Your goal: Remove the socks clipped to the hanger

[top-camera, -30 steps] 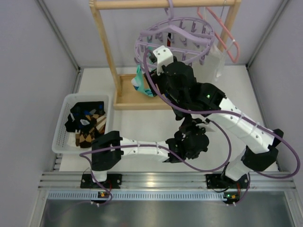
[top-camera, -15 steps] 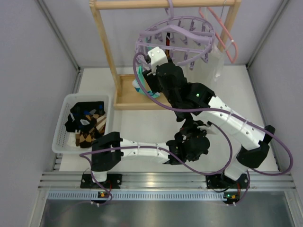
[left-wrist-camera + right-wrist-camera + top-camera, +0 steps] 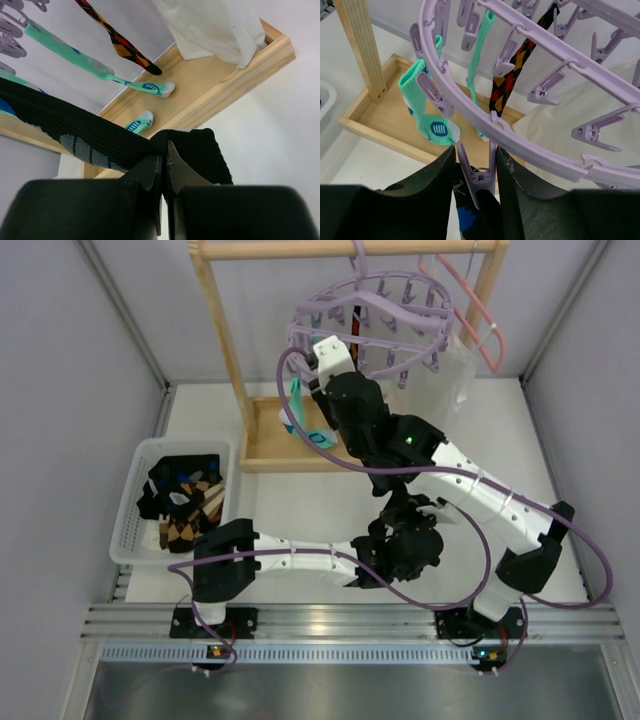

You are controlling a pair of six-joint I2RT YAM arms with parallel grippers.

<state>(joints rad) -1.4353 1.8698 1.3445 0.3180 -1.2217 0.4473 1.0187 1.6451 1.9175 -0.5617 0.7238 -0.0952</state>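
The round lavender plastic ring hanger [image 3: 535,145], with spokes and dangling clips, hangs by its centre hook from the top bar of the light wooden rack frame [image 3: 218,330].

The right gripper [image 3: 475,150] is up at the near rim of the hanger. Its 2 black fingers press from either side on 1 lavender clip [image 3: 476,182] dangling from the ring, so the claw is clenched on that clip. A black sock with a blue mark [image 3: 465,220] hangs from that same clip, directly under the hanger's rim.

The left gripper [image 3: 164,155] sits low, well below the hanger and nearer the arm bases. Its jaws are clamped tight on the end of a black ribbed sock with grey marks [image 3: 75,135], which stretches taut up towards the hanger. Whether this is the same sock as the one in the squeezed clip cannot be told.

On the hanger's left side, 2 teal-green socks with white patches [image 3: 427,110] and 1 brown-orange argyle sock [image 3: 507,75] hang from clips. A white translucent cloth bag [image 3: 210,25] hangs beside the hanger's right side. A white slatted plastic basket [image 3: 135,510], well to the lower left of the hanger in the overhead view, holds loose black and argyle socks [image 3: 180,495].
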